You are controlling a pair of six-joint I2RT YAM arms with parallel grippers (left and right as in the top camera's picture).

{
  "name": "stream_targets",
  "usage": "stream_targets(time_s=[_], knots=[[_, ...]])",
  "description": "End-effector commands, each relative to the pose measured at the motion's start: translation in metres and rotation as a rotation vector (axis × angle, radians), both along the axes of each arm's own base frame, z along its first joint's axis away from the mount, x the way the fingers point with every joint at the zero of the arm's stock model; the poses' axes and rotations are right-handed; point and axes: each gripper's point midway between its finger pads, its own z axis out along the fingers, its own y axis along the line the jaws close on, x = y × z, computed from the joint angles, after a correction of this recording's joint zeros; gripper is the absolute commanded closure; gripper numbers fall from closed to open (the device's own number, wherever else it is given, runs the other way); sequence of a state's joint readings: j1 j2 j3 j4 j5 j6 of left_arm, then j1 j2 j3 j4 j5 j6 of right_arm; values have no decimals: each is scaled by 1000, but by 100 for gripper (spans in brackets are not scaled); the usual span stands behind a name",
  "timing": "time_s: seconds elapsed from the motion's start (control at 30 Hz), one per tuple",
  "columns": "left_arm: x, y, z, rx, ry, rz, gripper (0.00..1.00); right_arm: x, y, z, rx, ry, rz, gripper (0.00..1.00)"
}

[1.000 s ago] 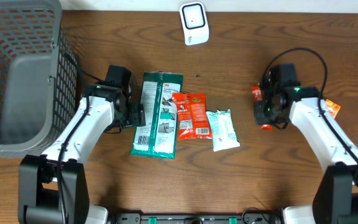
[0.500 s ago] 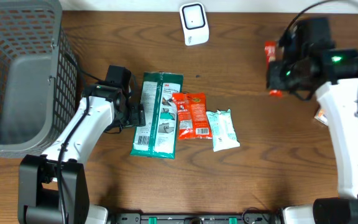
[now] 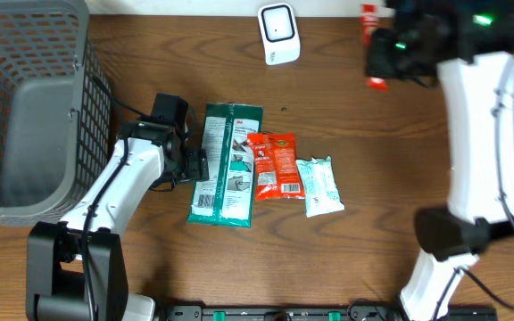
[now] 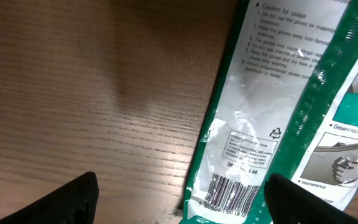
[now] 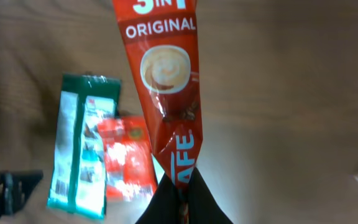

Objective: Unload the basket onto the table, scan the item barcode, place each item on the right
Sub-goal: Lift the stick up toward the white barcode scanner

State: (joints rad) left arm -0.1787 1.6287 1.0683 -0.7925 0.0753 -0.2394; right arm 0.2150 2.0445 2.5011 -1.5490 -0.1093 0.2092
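The right gripper is clamped shut on the lower end of 1 coffee sachet, holding it in the air over the far right part of the table, to the right of the white scanner. The sachet is a long, narrow red stick printed with "ORIGINAL", a picture of a coffee cup and the letters "AFE".

Its top runs off the right wrist picture, cutting the "3 IN 1" line, and its lower tip is hidden between the dark fingers. From overhead only 2 small red bits show past the gripper, and no barcode on it can be made out.

The left gripper stands wide open and empty over the barcode corner of the green packet.
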Motion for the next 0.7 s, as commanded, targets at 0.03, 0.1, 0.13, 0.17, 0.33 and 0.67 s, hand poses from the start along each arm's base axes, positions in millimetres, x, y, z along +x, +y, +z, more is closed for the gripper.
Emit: stream_targets(time_s=[0.03, 0.1, 0.13, 0.17, 0.33, 0.67], knots=[[1, 1, 1, 8, -4, 4, 14, 41, 44, -33, 2, -38, 53, 99], [1, 1, 1, 7, -4, 4, 14, 65, 62, -51, -11, -80, 69, 99], [1, 1, 1, 8, -4, 4, 14, 74, 70, -57, -15, -98, 74, 99], [1, 1, 1, 8, -4, 4, 14, 84, 78, -65, -21, -117, 79, 99], [1, 1, 1, 8, -4, 4, 14, 126, 95, -107, -68, -188, 54, 99], [1, 1, 1, 7, -4, 4, 14, 174, 106, -191, -101, -223, 28, 99]])
